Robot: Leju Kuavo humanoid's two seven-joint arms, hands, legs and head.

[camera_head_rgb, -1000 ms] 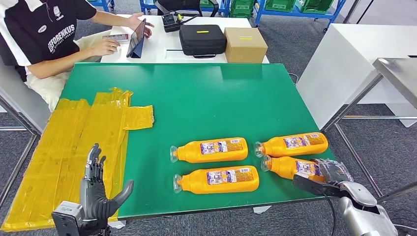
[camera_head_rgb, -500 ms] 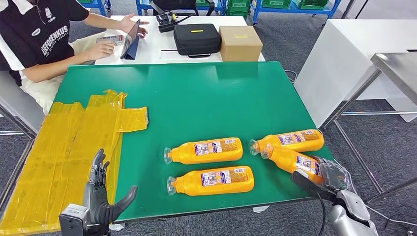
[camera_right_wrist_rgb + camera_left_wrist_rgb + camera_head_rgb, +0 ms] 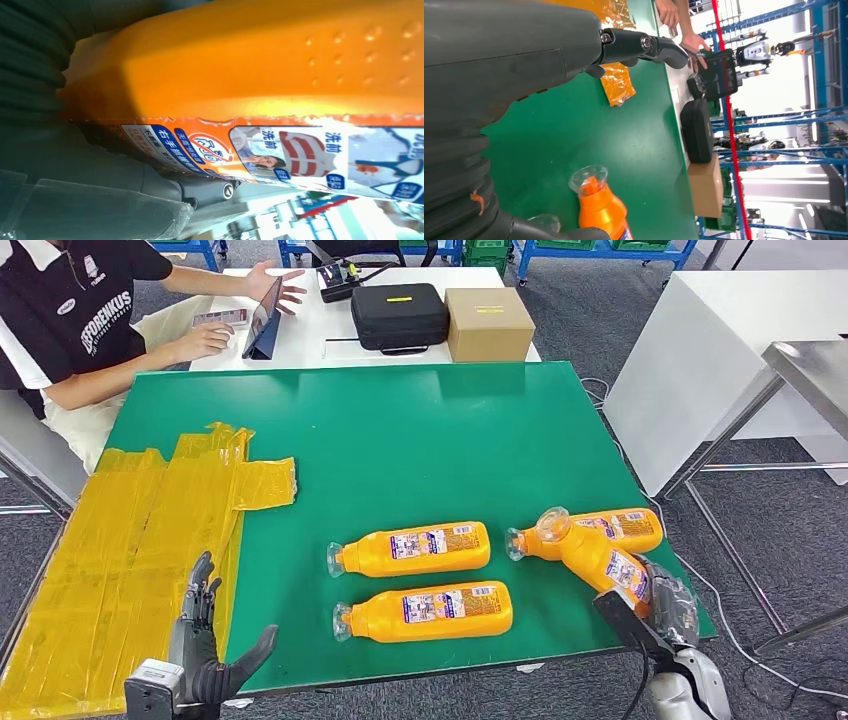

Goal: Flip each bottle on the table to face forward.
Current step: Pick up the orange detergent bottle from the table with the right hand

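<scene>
Several orange bottles with clear caps lie on the green table [image 3: 400, 440]. My right hand [image 3: 665, 605] grips the base of one bottle [image 3: 592, 555] at the table's near right corner and holds it tilted, cap end raised off the table over another bottle [image 3: 610, 527] lying behind it. The held bottle's orange side and label [image 3: 280, 150] press against the hand in the right wrist view. Two more bottles [image 3: 415, 548] [image 3: 430, 609] lie on their sides near the front middle, caps pointing left. My left hand [image 3: 205, 650] hovers open off the near left edge, holding nothing.
Yellow plastic sheeting [image 3: 150, 530] covers the table's left side. A person [image 3: 70, 310] sits at the far left by a tablet [image 3: 262, 315]. A black case [image 3: 400, 315] and a cardboard box [image 3: 488, 322] stand on the white table behind. A white table [image 3: 740, 350] stands right.
My right hand has lifted the near right bottle's cap end up off the table, tilting it over the bottle behind. The camera has shifted slightly. The left hand stays low and open.
</scene>
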